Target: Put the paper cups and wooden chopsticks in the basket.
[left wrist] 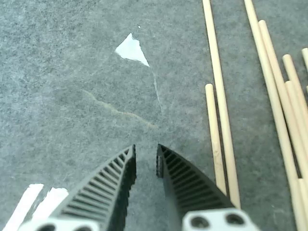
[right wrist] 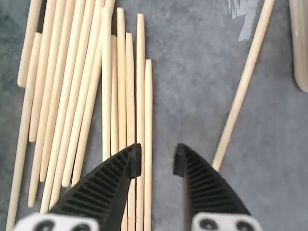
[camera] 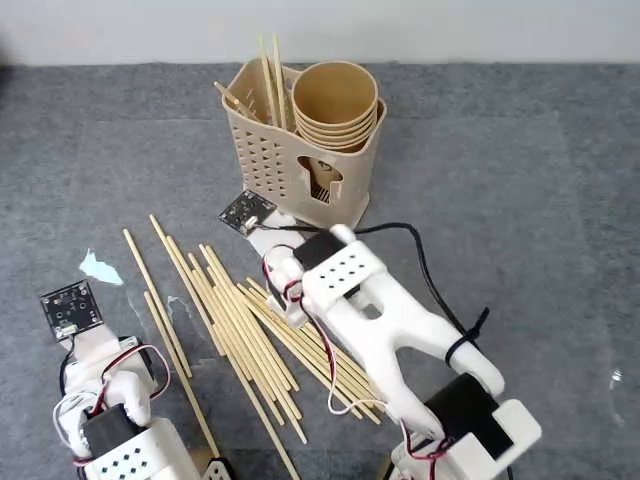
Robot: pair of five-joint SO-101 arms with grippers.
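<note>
Left claw [left wrist: 145,159]: jaws a narrow gap apart, empty, low over bare tabletop [left wrist: 72,96]; it seems parked clear of the pile. A paper scrap [left wrist: 131,49] lies just ahead.
Right claw [right wrist: 158,156]: jaws parted, holding nothing, poised over the loose chopsticks [right wrist: 120,96], apparently lined up for a pick.
Stray chopstick [right wrist: 243,82]: apart from the fan, beyond the other jaw.
Basket [camera: 290,170]: farther ahead of the right claw, upright, with paper cups [camera: 335,100] nested and stowed chopsticks [camera: 270,80] standing beside them.
Unclear: cup count, overlapping sticks, basket base behind the arm.
</note>
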